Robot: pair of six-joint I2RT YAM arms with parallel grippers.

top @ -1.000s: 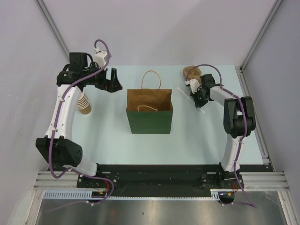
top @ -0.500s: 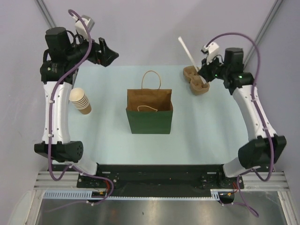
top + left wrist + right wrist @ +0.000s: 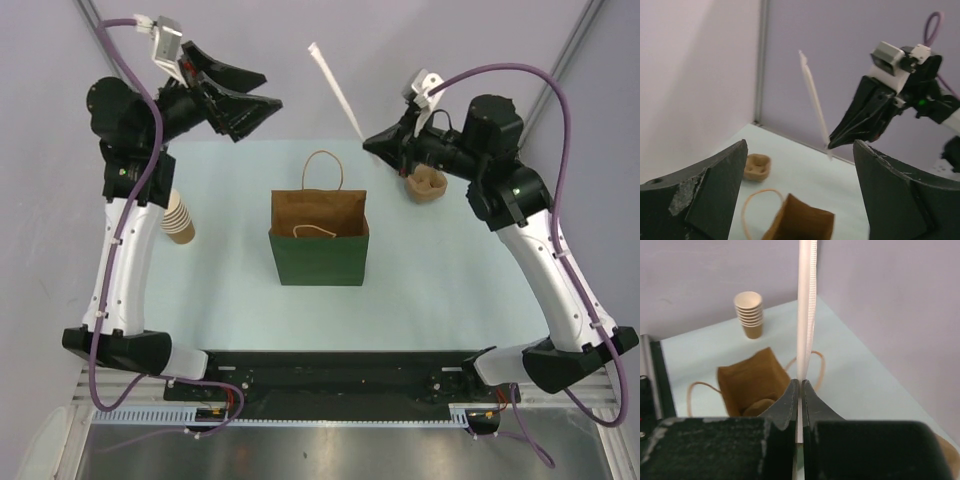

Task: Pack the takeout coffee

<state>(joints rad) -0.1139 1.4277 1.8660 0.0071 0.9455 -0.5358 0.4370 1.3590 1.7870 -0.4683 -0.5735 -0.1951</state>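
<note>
Straw clamped aloft, coffee not plainly seen

Right gripper [image 3: 368, 145]: fingers pressed together on a long white straw [image 3: 335, 88], pinched near its lower end. The straw slants up and to the left, high over the table [image 3: 430, 290] and behind the paper bag [image 3: 318, 255].

Left gripper [image 3: 272, 90]: fingers spread wide, nothing between them. It hangs in the air above the table's far left corner and points toward the straw.

The bag stands upright mid-table, green outside and brown inside, mouth open.

Takeout coffee: not plain in any view. The right wrist view shows a rounded brown shape [image 3: 759, 407] low inside the bag; cannot tell whether it is the cup.

A stack of pale cups [image 3: 178, 222] stands at the left. A pulp cup carrier [image 3: 427, 185] lies at the far right, partly under the right arm.
</note>
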